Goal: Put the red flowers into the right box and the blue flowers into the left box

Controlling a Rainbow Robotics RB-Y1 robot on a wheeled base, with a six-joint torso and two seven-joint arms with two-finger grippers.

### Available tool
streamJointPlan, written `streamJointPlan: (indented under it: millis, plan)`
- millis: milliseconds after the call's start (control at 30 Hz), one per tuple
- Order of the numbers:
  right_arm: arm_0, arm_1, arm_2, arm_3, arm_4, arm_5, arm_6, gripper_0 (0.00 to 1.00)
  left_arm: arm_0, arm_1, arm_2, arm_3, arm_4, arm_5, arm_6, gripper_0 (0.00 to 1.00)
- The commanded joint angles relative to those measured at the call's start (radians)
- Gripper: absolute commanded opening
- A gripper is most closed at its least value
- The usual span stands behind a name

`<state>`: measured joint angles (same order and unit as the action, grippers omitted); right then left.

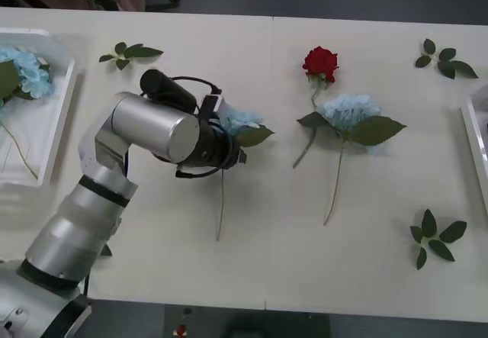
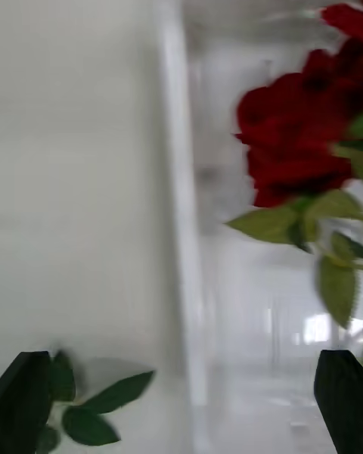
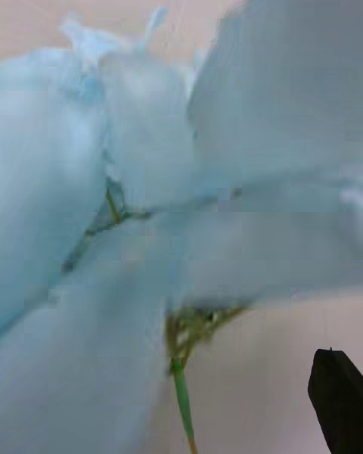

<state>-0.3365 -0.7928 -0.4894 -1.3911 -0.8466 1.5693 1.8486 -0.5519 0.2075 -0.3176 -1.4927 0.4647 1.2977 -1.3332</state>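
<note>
My left gripper (image 1: 231, 141) hangs low over a blue flower (image 1: 241, 118) left of the table's middle; its stem runs toward the front edge. In the left wrist view the pale-blue head (image 3: 136, 197) is very close and hides one finger; the other black finger (image 3: 336, 397) sits at the corner, so the gripper is open. Another blue flower (image 1: 349, 111) and a red flower (image 1: 320, 62) lie right of centre. The left box (image 1: 62, 117) holds a blue flower (image 1: 27, 71). My right gripper (image 2: 181, 405) is open above the right box's wall (image 2: 178, 197), with red flowers (image 2: 295, 144) inside.
Loose green leaf sprigs lie at the back left (image 1: 130, 52), the back right (image 1: 444, 59) and the front right (image 1: 435, 240). The front-right sprig (image 2: 91, 412) lies just outside the right box (image 1: 476, 136). The table's front edge runs near my base.
</note>
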Motion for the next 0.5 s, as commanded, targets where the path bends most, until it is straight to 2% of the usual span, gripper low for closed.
streamJointPlan:
  millis: [33, 233, 267, 300, 333, 367, 400, 433, 500]
  plan:
    - [-0.012, 0.073, 0.048, -0.169, -0.008, 0.043, -0.135, 1.0, -0.071, -0.002, -0.055, 0.065, -0.003, -0.06, -0.032, 1.0]
    - [-0.019, 0.195, 0.12, -0.342, 0.05, 0.072, -0.298, 1.0, -0.1, -0.002, -0.095, 0.157, -0.008, -0.127, -0.035, 1.0]
    - [-0.024, 0.218, 0.138, -0.368, 0.073, 0.077, -0.325, 1.0, -0.105, -0.002, -0.101, 0.166, -0.009, -0.132, -0.035, 0.9]
    - [-0.029, 0.237, 0.157, -0.385, 0.093, 0.08, -0.345, 1.0, -0.108, -0.002, -0.103, 0.169, -0.009, -0.132, -0.035, 0.68]
    - [-0.032, 0.247, 0.167, -0.393, 0.103, 0.081, -0.356, 1.0, -0.108, -0.002, -0.104, 0.169, -0.011, -0.132, -0.035, 0.55]
    - [-0.033, 0.268, 0.192, -0.408, 0.118, 0.08, -0.382, 1.0, -0.109, -0.003, -0.104, 0.169, -0.011, -0.132, -0.037, 0.23]
    - [-0.035, 0.282, 0.206, -0.413, 0.127, 0.08, -0.397, 1.0, -0.109, -0.002, -0.104, 0.169, -0.011, -0.132, -0.037, 0.08]
    - [-0.035, 0.293, 0.219, -0.414, 0.133, 0.078, -0.408, 1.0, -0.109, -0.002, -0.104, 0.169, -0.011, -0.132, -0.037, 0.02]
    - [-0.038, 0.319, 0.252, -0.416, 0.144, 0.066, -0.434, 1.0, -0.109, -0.002, -0.104, 0.169, -0.012, -0.132, -0.037, 0.0]
